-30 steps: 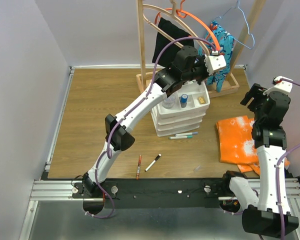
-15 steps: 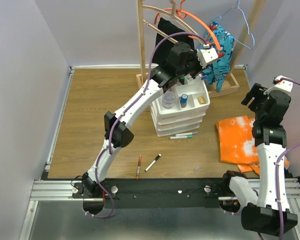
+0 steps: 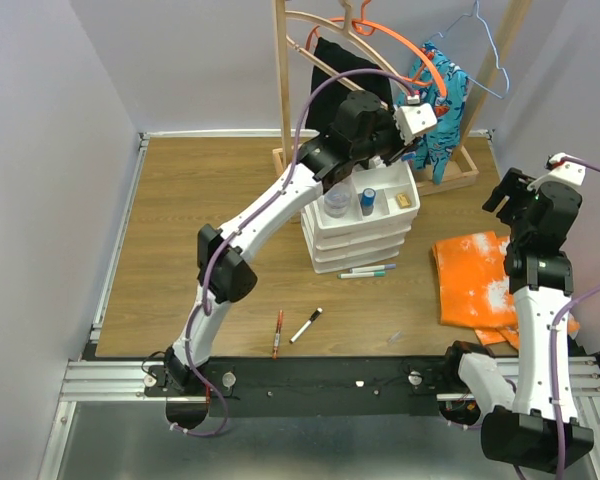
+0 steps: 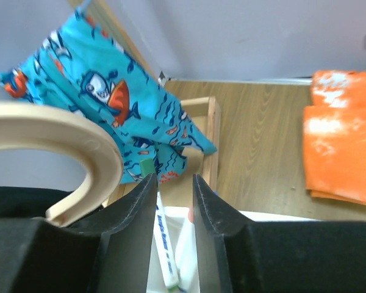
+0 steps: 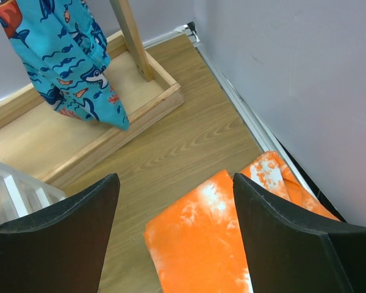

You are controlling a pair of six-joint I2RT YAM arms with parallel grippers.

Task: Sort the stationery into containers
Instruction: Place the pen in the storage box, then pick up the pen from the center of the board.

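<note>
Left tool (image 4: 174,183) straddles white pen (image 4: 163,241), jaws apart.

Orange cloth (image 3: 475,275) nr wood rack (image 3: 280,90)

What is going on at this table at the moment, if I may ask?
The left gripper hangs over the back of the white organiser, jaws wider than the white pen standing between them, apparently letting it drop in. The right gripper is open and idle above the orange cloth. Two pens lie beside the organiser, with a red pen and a black-capped marker nearer the arms.
</note>
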